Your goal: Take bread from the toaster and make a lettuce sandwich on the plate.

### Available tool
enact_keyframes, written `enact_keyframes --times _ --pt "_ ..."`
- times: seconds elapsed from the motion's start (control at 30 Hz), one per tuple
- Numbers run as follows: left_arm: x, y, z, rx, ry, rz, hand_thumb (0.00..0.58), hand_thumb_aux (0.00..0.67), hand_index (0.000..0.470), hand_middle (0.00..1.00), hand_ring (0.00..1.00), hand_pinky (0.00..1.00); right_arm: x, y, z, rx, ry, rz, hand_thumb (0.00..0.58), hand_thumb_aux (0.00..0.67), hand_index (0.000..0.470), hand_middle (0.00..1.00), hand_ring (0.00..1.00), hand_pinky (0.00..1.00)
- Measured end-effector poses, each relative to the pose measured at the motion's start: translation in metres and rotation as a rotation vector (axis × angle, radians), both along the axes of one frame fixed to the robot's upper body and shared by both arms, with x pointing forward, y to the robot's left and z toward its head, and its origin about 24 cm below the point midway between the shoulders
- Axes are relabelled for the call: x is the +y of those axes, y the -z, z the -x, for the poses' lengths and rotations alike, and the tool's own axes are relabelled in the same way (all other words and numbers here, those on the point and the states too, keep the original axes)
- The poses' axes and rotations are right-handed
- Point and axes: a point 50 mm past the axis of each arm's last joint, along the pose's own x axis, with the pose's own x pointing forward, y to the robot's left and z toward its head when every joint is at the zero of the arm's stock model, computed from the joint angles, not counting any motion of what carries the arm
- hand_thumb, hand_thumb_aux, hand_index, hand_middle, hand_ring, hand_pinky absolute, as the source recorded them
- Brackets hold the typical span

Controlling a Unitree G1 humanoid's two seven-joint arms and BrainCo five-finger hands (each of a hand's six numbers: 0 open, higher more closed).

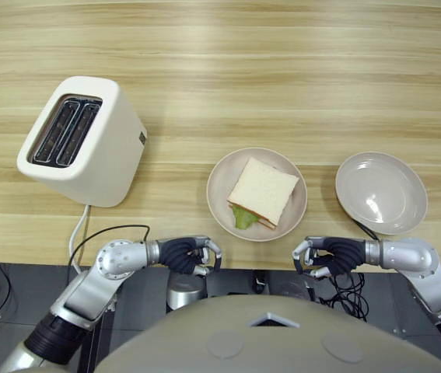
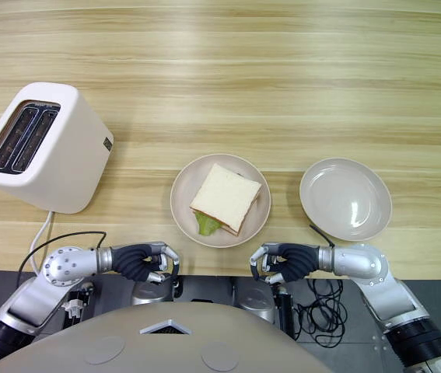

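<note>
A cream toaster (image 1: 84,140) stands at the left of the wooden table, its two slots dark with no bread showing in them. In the middle a beige plate (image 1: 218,203) holds a sandwich (image 1: 264,191) of white bread slices with green lettuce (image 1: 243,218) sticking out at its near left corner. My left hand (image 1: 191,255) hangs just off the table's near edge, left of the plate, fingers curled and holding nothing. My right hand (image 1: 325,256) hangs off the near edge to the plate's right, likewise curled and holding nothing.
A second plate (image 1: 381,193), bare, sits to the right of the sandwich plate. The toaster's white cord (image 1: 78,233) drops over the near edge at the left. Black cables (image 1: 344,291) hang below the table near my right hand. The far half of the table (image 1: 282,70) is bare wood.
</note>
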Motion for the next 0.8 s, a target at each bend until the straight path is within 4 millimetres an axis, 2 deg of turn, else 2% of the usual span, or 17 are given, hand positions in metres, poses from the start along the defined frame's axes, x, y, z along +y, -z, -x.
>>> enact_keyframes --times 0.1,0.23,0.33,0.57,0.67,0.8 --pt "-0.009 0.009 -0.001 -0.064 0.045 -0.048 0.58 0.67 0.46 1.0 1.0 1.0 0.001 0.007 -0.002 -0.04 -0.004 0.062 0.58 0.67 0.46 1.0 1.0 1.0" --pt "-0.042 0.013 -0.013 -0.209 0.064 -0.007 0.58 0.67 0.46 1.0 1.0 1.0 -0.001 0.01 -0.025 -0.186 0.008 0.172 0.58 0.67 0.46 1.0 1.0 1.0" --pt "-0.054 0.016 -0.017 -0.27 0.088 -0.002 0.58 0.67 0.46 1.0 1.0 1.0 0.001 0.013 -0.029 -0.224 -0.013 0.21 0.58 0.67 0.46 1.0 1.0 1.0" --pt "-0.057 0.018 -0.034 -0.341 0.109 -0.045 0.58 0.67 0.46 1.0 1.0 1.0 0.013 0.016 -0.046 -0.292 -0.08 0.245 0.58 0.67 0.46 1.0 1.0 1.0" --pt "-0.055 0.019 -0.046 -0.361 0.106 -0.069 0.58 0.67 0.46 1.0 1.0 1.0 0.017 0.018 -0.056 -0.316 -0.108 0.276 0.58 0.67 0.46 1.0 1.0 1.0" --pt "-0.053 0.019 -0.073 -0.403 0.071 -0.094 0.58 0.67 0.46 1.0 1.0 1.0 0.025 0.02 -0.074 -0.359 -0.122 0.291 0.58 0.67 0.46 1.0 1.0 1.0"
